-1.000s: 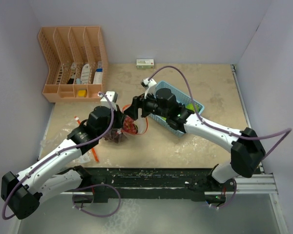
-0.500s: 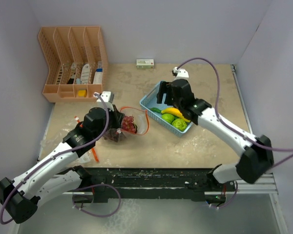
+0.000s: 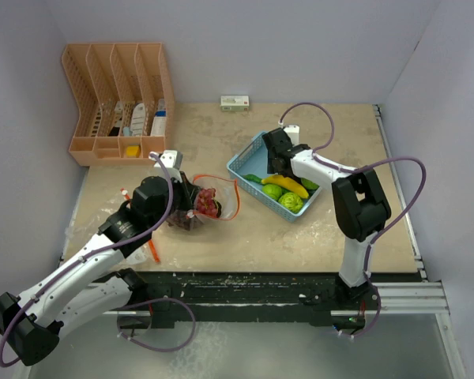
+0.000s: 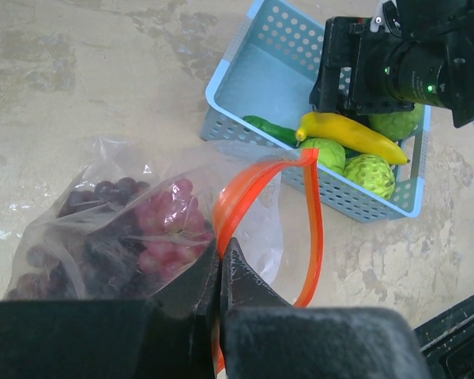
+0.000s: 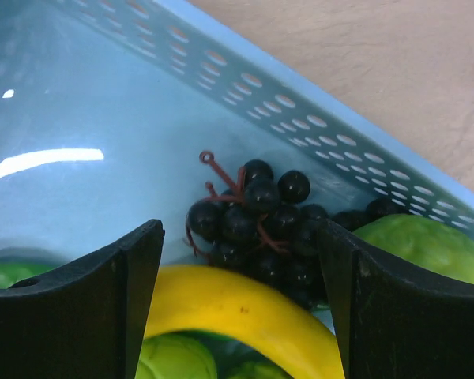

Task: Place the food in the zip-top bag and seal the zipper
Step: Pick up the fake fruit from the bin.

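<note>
Writing: box (image 3: 235,103) print too small to read
Left tool (image 4: 220,264): pinched bag (image 4: 103,229) rim
Right tool (image 5: 238,237): wide above basket (image 5: 316,118) grapes (image 5: 257,213)

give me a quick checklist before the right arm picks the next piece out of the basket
1. Right gripper open: ok, jaws stand wide on either side of the dark grape bunch.
2. Bunch free of neighbours: not ok, it lies against the banana and a green fruit in the basket.
3. Left gripper holding the zip-top bag: ok, shut on its orange zipper.
4. Bag mouth open: ok, the zipper forms an open loop.
5. Room left in the bag: cannot tell, red grapes already lie inside.
</note>
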